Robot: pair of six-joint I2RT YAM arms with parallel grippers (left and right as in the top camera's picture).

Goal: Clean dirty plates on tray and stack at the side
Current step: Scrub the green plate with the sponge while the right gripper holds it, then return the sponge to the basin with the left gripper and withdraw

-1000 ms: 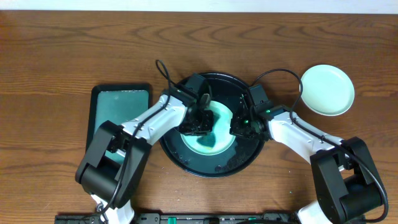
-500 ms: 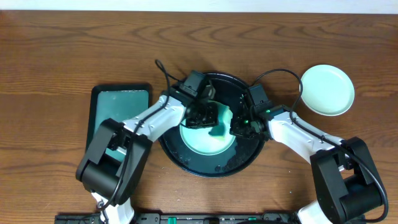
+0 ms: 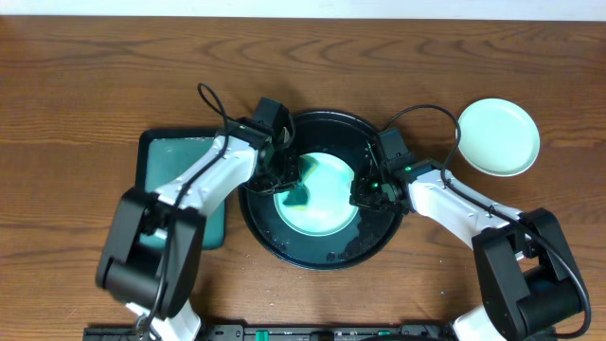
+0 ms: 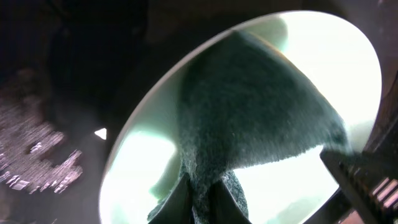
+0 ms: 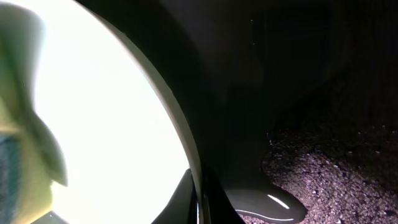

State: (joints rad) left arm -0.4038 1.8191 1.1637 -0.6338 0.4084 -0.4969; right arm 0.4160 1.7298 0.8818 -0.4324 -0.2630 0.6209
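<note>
A pale mint plate (image 3: 331, 204) lies in the round black tray (image 3: 322, 260). My left gripper (image 3: 287, 180) is over the plate's left edge, shut on a dark teal cloth (image 3: 295, 196). In the left wrist view the cloth (image 4: 249, 112) fans out from between the jaws across the plate (image 4: 323, 62). My right gripper (image 3: 363, 192) is shut on the plate's right rim. The right wrist view shows that rim (image 5: 180, 143) pinched between the two jaws. A second mint plate (image 3: 498, 136) sits on the table to the right of the tray.
A rectangular green tray with a black rim (image 3: 180, 156) lies left of the round tray, partly under my left arm. Wet patches glisten on the black tray floor (image 5: 273, 205). Cables loop above both wrists. The table is bare brown wood.
My left gripper has dragged the cloth from the middle of the plate up and left to its left edge. The right gripper has kept its hold on the rim.
</note>
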